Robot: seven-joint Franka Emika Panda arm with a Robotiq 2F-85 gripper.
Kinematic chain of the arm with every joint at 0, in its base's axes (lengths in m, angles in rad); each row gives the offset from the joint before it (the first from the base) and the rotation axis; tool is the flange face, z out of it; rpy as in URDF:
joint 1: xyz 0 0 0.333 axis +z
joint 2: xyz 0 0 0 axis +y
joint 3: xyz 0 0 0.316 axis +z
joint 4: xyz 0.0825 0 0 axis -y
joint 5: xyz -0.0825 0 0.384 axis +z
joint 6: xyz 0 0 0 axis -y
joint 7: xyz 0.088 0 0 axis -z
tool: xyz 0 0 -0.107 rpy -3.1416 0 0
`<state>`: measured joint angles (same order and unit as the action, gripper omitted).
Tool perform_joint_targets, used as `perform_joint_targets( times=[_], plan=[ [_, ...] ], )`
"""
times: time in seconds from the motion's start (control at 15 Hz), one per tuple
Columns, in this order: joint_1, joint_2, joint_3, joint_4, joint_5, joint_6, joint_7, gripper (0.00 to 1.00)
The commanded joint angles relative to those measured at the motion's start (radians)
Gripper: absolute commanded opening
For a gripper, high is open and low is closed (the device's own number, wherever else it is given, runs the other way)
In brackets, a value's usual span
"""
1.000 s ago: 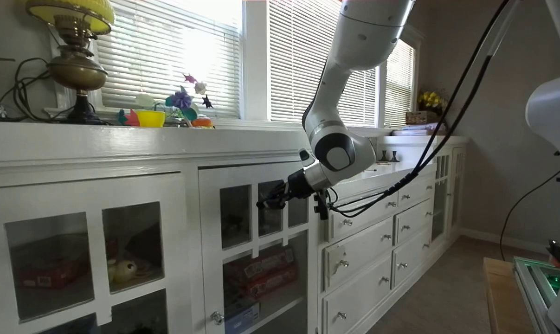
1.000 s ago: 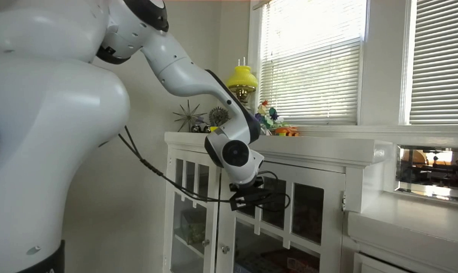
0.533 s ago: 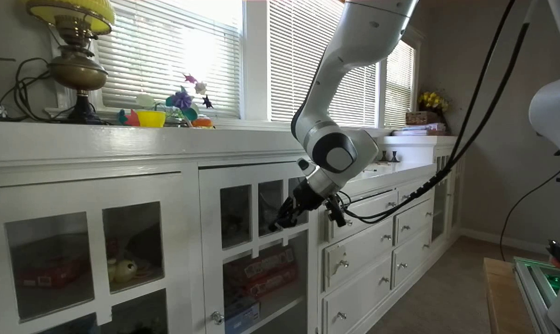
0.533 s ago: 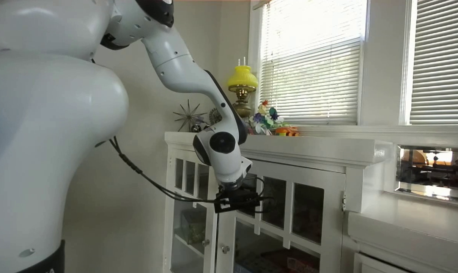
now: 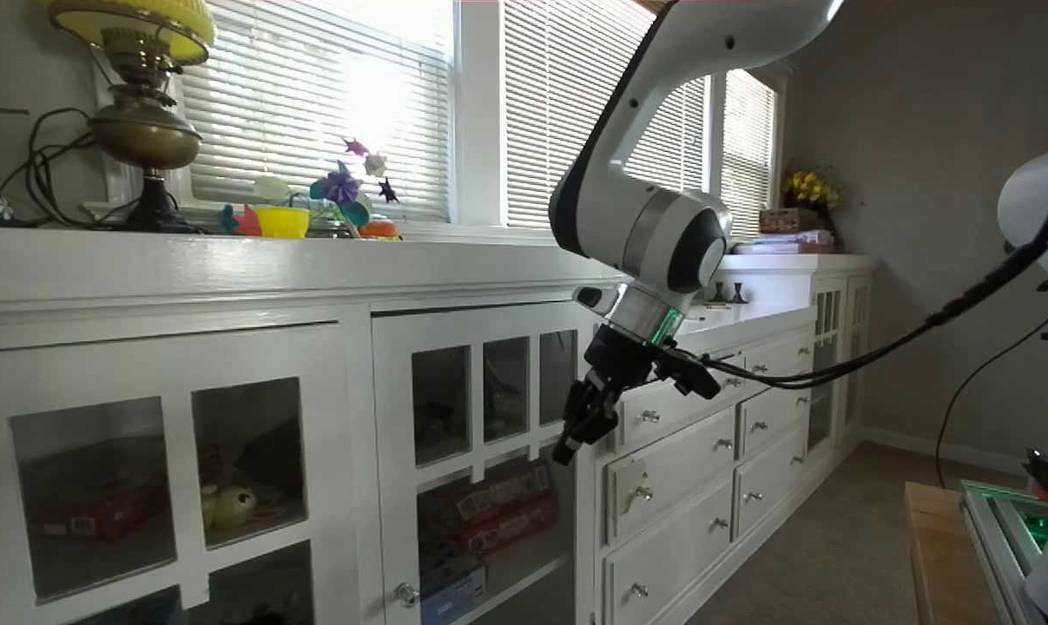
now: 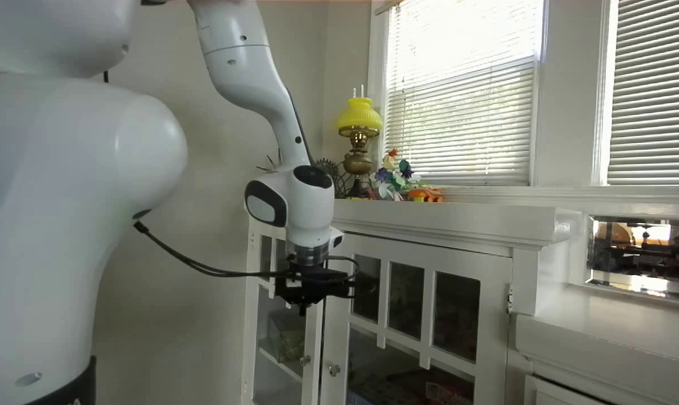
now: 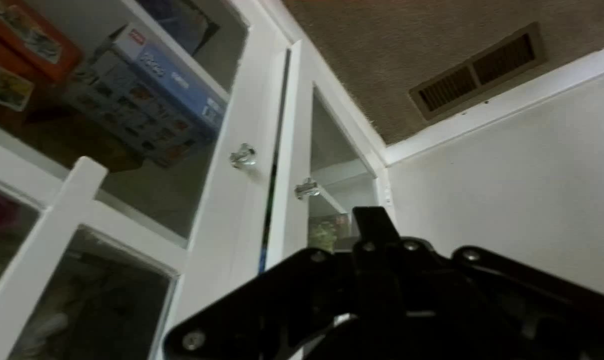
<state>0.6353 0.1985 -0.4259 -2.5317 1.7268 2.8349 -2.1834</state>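
Two door edges [image 7: 289, 150], claw [image 5: 564, 452] clear

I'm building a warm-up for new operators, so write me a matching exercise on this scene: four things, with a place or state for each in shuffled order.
1. gripper
2. lamp
3. vent
4. blue box

A. in the floor
B. inside the cabinet
C. shut
D. on top of the cabinet

Pairs: 1-C; 2-D; 3-A; 4-B
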Motion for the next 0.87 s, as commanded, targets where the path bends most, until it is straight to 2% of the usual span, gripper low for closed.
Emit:
perform_joint_targets(
  times=[0.0, 0.07, 0.13, 0.2, 0.27, 0.47, 0.8],
  plan=[
    [0.012, -0.132, 0.007, -0.157, -0.270, -0.064, 0.269, 0.00],
    [0.021, -0.139, -0.011, -0.172, -0.350, -0.091, 0.335, 0.00],
    [0.024, -0.144, -0.027, -0.185, -0.422, -0.130, 0.372, 0.26],
    [0.019, -0.169, -0.046, -0.192, -0.498, -0.151, 0.408, 0.27],
    [0.012, -0.095, -0.007, -0.147, -0.373, -0.108, 0.324, 0.07],
    [0.012, -0.120, -0.032, -0.164, -0.450, -0.138, 0.367, 0.26],
    [0.013, -0.126, -0.034, -0.164, -0.452, -0.140, 0.368, 0.27]
  ],
)
